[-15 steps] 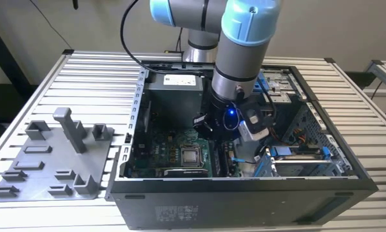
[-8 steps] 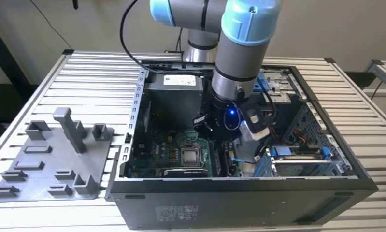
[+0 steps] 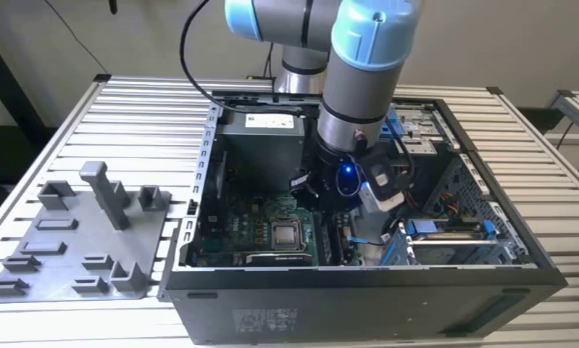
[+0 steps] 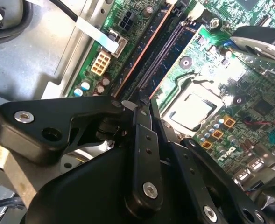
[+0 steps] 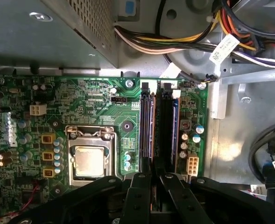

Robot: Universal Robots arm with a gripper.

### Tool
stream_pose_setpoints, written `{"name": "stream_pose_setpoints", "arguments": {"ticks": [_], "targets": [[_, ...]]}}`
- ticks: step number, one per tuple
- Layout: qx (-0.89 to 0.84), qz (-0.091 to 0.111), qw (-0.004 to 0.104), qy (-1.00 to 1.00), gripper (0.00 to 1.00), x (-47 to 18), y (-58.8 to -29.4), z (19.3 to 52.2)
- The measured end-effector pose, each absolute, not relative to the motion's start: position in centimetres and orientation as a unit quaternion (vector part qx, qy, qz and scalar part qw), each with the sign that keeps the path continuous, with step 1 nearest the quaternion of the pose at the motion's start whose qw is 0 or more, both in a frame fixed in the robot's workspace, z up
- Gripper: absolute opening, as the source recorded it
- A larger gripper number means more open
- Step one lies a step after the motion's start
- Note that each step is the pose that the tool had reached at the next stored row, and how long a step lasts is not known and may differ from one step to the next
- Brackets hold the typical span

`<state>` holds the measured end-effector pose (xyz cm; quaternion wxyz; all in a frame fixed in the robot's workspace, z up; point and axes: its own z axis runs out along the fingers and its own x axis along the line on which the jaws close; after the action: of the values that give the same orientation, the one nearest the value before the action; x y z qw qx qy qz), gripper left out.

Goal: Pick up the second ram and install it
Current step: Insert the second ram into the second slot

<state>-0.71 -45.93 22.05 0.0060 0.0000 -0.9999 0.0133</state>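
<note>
The second ram (image 5: 149, 135) is a long thin stick with a copper-coloured edge. It lies along a memory slot on the green motherboard (image 5: 90, 98), beside the processor socket (image 5: 89, 161). In the second wrist view the ram (image 4: 143, 51) runs away from my fingertips. My gripper (image 5: 154, 176) is shut, its black fingers (image 5: 139, 186) close on either side of the stick's near end, which runs in between them. In the second wrist view the gripper (image 4: 139, 101) sits right over the slots. In the exterior view the arm (image 3: 352, 116) reaches down into the open computer case (image 3: 367, 279).
A second dark stick (image 5: 165, 130) fills the neighbouring slot. Bundled cables (image 5: 188, 42) and the power supply (image 3: 260, 123) crowd the case's back. Drive cages (image 3: 444, 239) stand at the exterior view's right. The grey holder plate (image 3: 77, 246) lies outside the case on the slatted table.
</note>
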Motion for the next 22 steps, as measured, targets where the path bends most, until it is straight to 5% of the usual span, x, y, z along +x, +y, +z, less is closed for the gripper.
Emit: {"name": "stream_pose_setpoints", "arguments": {"ticks": [22], "targets": [[0.000, 0.012, 0.006, -1.000, 0.22, -0.7, -45.9, 22.6]]}}
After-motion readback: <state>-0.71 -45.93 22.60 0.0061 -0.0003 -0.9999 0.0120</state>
